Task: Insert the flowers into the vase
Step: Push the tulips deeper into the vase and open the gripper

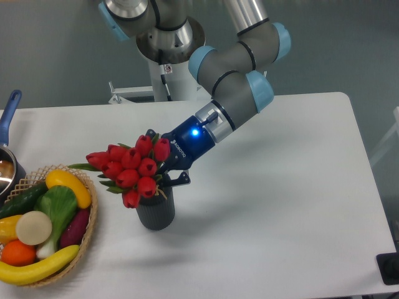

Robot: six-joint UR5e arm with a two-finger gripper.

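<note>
The flowers (129,169), a bunch of red tulip buds with green leaves, lean to the left over the mouth of the vase (155,211), their stems going down into it. The vase is dark grey and ribbed and stands upright on the white table (280,205). My gripper (167,176) reaches in from the upper right, a blue light glowing on its wrist. Its black fingers sit right at the stems above the vase mouth, partly hidden behind the buds. Whether they still clamp the stems cannot be made out.
A wicker basket (92,218) with fruit and vegetables sits at the left front of the table. A pot with a blue handle (7,118) pokes in at the left edge. The robot base (165,68) stands behind the table.
</note>
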